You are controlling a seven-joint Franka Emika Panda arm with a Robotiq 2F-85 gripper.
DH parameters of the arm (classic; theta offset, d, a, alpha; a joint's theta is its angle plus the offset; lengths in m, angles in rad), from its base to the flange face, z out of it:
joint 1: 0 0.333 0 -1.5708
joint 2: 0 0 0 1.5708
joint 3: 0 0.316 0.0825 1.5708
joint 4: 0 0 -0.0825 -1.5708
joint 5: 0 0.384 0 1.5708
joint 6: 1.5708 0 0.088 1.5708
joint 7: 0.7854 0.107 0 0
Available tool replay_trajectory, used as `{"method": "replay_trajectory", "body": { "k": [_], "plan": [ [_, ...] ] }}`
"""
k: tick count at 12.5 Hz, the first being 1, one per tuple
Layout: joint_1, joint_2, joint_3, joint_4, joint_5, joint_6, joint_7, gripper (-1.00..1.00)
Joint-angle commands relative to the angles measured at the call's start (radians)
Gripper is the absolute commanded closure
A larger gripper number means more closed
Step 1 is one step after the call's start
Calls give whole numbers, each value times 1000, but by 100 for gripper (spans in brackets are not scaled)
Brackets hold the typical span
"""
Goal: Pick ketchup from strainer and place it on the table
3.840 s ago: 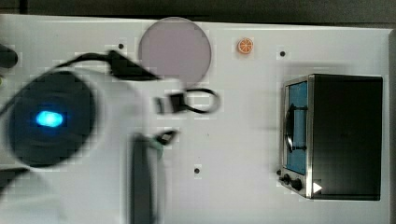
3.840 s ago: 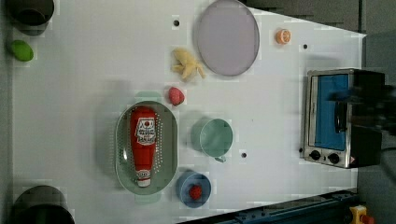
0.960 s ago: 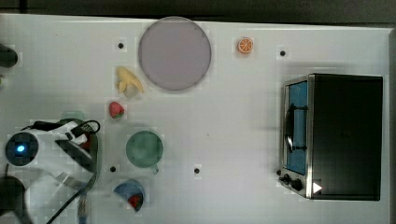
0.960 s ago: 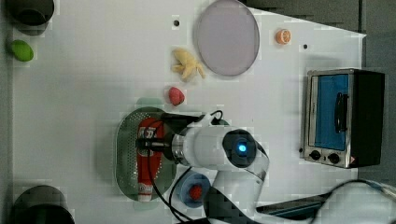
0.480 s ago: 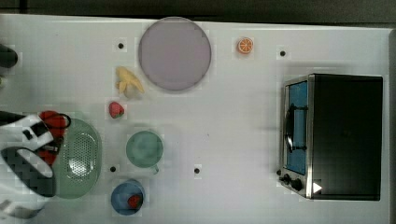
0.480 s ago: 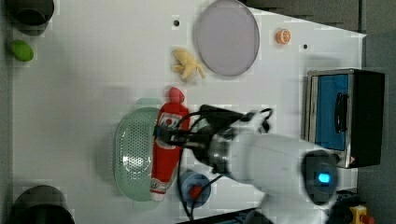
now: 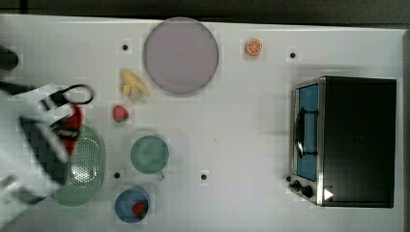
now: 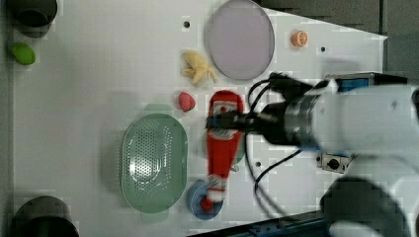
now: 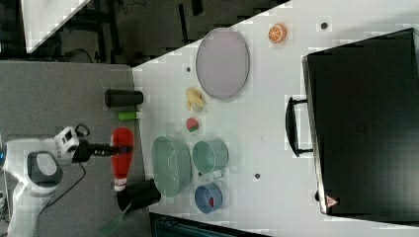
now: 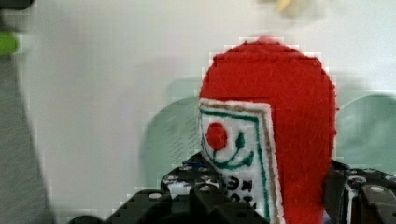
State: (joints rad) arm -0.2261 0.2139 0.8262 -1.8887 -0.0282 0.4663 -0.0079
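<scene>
Bench (image 7: 251, 145): we see the white surface with free room around the toaster oven (image 7: 355, 140) and below the grey plate (image 7: 180, 54); the ketchup is not yet resting on it.
Strainer (image 8: 154, 160): in the left view we see the pale green basin with nothing inside, its perforated bottom bare.
Arm and gripper (image 8: 232, 121): in the left view the arm reaches in from the left view's right; the fingers (image 10: 205, 198) are clamped on the ketchup at its middle.
Ketchup (image 8: 223, 140): we see it lifted out of the strainer, held in the air, cap pointing to the left view's bottom, just beside the strainer.
Done: we judge the picking finished, since the bottle is out of the basin.
Left: we judge that carrying it over bare bench, lowering it and releasing it remain.
</scene>
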Motion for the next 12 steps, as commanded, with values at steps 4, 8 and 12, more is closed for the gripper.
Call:
{"method": "replay_trajectory", "body": {
  "k": [4,8,12],
  "plan": [
    [-183,25,-211,33,3,-11,-315,-18],
    [-225,43,-365,5,3,-8,-440,-18],
    [-230,51,-453,-102,3,85,-440,-18]
  ]
}}
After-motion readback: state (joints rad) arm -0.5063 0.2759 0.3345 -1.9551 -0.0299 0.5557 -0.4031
